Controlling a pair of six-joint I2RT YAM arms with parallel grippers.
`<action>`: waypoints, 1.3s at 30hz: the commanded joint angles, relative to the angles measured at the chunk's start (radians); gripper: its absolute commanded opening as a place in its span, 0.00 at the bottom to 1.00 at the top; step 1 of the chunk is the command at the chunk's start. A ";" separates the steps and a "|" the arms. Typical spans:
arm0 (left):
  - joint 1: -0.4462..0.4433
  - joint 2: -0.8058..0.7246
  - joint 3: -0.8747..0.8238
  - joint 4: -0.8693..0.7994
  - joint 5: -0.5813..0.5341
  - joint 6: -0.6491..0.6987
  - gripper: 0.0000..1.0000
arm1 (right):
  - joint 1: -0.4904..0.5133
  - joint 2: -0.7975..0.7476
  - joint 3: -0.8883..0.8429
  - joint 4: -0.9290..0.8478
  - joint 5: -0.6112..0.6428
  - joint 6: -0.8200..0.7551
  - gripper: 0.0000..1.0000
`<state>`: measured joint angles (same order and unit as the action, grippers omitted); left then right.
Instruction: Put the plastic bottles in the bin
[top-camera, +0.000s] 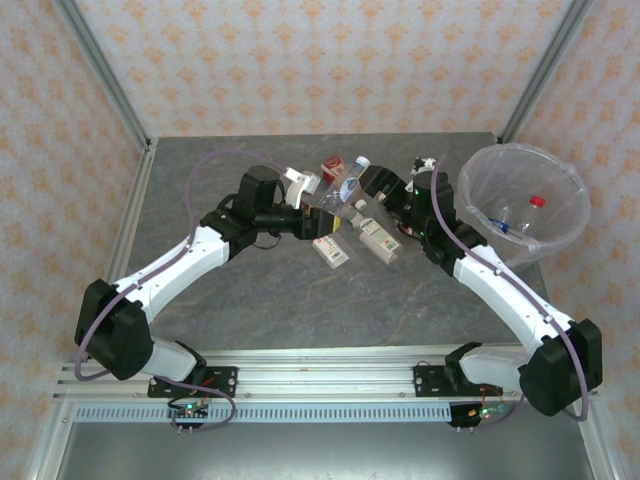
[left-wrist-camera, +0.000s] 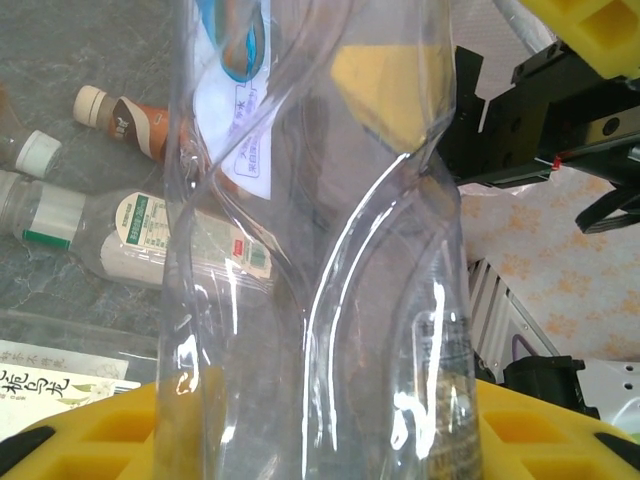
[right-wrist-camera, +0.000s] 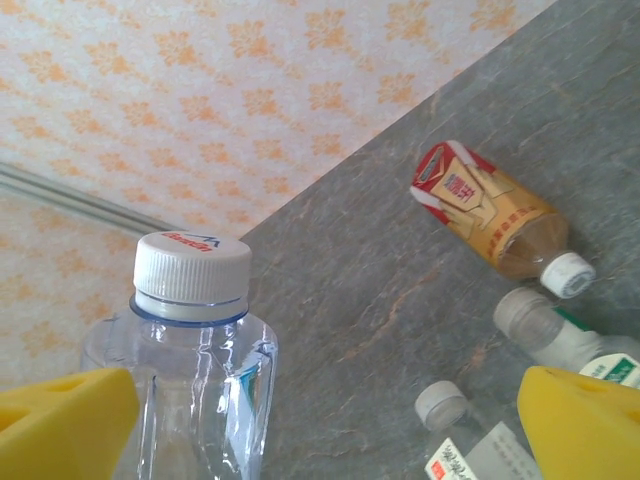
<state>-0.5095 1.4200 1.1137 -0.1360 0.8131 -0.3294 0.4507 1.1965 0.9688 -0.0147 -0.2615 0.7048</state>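
The white cap (right-wrist-camera: 192, 262) on the clear bottle (right-wrist-camera: 190, 390) carries small red lettering, seemingly "Bonaqua". Through the crushed bottle (left-wrist-camera: 320, 300) a white-and-blue label (left-wrist-camera: 240, 120) shows the character 水 above print too fine to read. Characters on the orange-labelled bottle (right-wrist-camera: 490, 212) are blurred — likewise the dark brush characters on a pale label (left-wrist-camera: 55, 378).

One bin (top-camera: 562, 236) is standing on the worktop (top-camera: 250, 300), and two plastic bottles (top-camera: 537, 203) are lying inside it. In the right wrist view four bottles are showing: one white-capped bottle (right-wrist-camera: 190, 300) held up in the left gripper and three lying flat. In the left wrist view one crushed clear bottle (left-wrist-camera: 320, 300) is held up in front of at least three more lying down. Two arms (top-camera: 170, 270) are reaching in.
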 joint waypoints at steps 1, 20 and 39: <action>-0.026 -0.031 0.038 -0.041 0.136 0.073 0.44 | -0.008 0.027 0.042 0.116 -0.124 0.027 0.99; -0.044 0.043 0.058 0.071 0.015 -0.041 0.44 | -0.009 0.026 0.002 0.292 -0.280 0.078 0.99; -0.047 0.025 0.027 0.121 0.121 0.003 0.44 | -0.009 0.053 -0.013 0.323 -0.225 0.101 0.94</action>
<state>-0.5503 1.4689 1.1484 -0.0425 0.8864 -0.3618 0.4423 1.2434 0.9184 0.3172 -0.5156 0.8127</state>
